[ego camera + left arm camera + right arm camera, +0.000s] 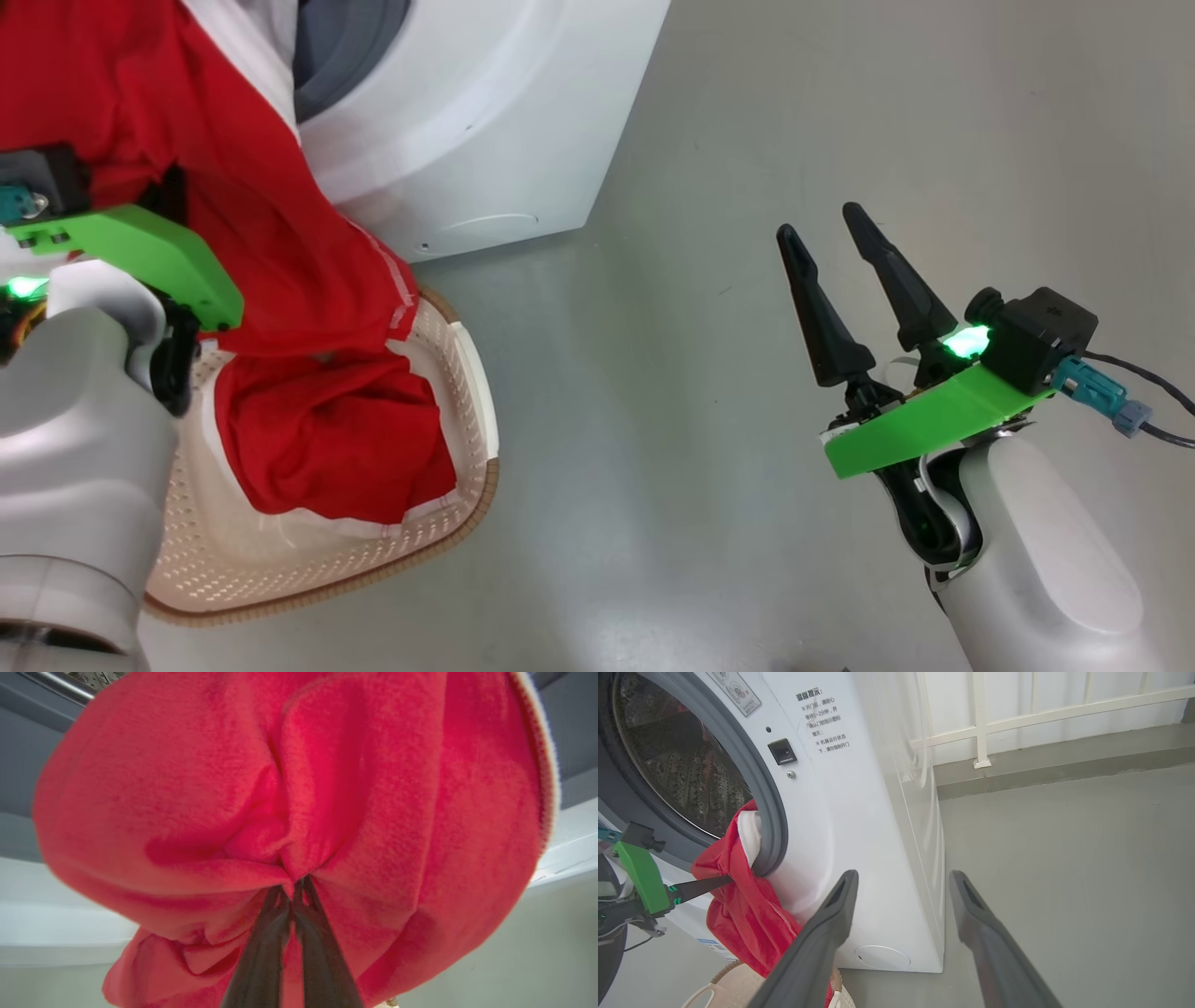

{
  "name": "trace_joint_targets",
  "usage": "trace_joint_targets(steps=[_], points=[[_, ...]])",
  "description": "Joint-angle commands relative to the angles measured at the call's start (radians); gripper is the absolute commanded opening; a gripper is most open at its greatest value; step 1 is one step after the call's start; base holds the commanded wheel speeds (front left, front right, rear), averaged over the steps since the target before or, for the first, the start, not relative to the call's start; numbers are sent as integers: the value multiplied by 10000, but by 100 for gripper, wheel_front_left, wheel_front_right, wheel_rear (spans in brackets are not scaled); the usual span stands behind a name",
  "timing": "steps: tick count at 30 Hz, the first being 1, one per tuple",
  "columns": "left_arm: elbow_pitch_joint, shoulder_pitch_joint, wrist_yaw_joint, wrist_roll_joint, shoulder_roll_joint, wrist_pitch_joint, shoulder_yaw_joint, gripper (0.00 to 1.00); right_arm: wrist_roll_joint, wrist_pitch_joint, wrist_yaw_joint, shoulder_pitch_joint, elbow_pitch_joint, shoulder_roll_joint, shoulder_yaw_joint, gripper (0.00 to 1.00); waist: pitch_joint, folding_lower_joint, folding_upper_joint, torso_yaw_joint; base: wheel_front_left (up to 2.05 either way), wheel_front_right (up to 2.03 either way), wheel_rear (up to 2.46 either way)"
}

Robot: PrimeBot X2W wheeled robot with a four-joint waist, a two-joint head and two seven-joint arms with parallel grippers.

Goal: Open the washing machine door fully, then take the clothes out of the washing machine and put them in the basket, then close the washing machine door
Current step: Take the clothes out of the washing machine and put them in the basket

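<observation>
"温馨提示" txt (809,694) on washing machine (859,835)

**Soft, even light; blur close to the lenses**

Bright, diffuse light fills all three views. The floor (747,485) has a dull sheen and only faint shadows. A green lamp (966,342) blows out to white. In the left wrist view the clothes (327,788) are soft and smeared, and the left fingers (261,956) are blurred. In the right wrist view the washer (878,835) bows with wide-angle distortion and carries pale reflections, and the right fingers (994,952) are out of focus.
</observation>
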State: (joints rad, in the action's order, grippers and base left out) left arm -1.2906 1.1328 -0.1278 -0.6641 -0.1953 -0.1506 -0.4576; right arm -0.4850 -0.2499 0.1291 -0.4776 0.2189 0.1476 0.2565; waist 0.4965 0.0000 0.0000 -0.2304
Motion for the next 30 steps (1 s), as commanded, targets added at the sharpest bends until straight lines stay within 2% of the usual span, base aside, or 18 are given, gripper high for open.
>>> trace_joint_targets(steps=[1, 10, 18, 30], points=[[145, 81, -26, -70, -333, -232, 43, 0, 95, -119, 16, 8, -203, -66, 143, 100, -56, 0, 0, 70, 0, 0, 0], [1076, -560, -27, -133, -358, -968, -406, 0, 98, -119, 16, 190, -212, -28, 8, 100, -297, 0, 0, 330, 0, 0, 0], [2596, -1154, -28, 64, -742, -1104, -332, 0, 96, -119, 16, 328, -209, 7, -25, 100, -531, 0, 0, 551, 0, 0, 0], [6930, -3459, 594, 1031, -1032, -1110, 649, 0, 87, -119, 16, 634, -145, 146, 9, 100, -881, 0, 0, 996, 0, 0, 0]])
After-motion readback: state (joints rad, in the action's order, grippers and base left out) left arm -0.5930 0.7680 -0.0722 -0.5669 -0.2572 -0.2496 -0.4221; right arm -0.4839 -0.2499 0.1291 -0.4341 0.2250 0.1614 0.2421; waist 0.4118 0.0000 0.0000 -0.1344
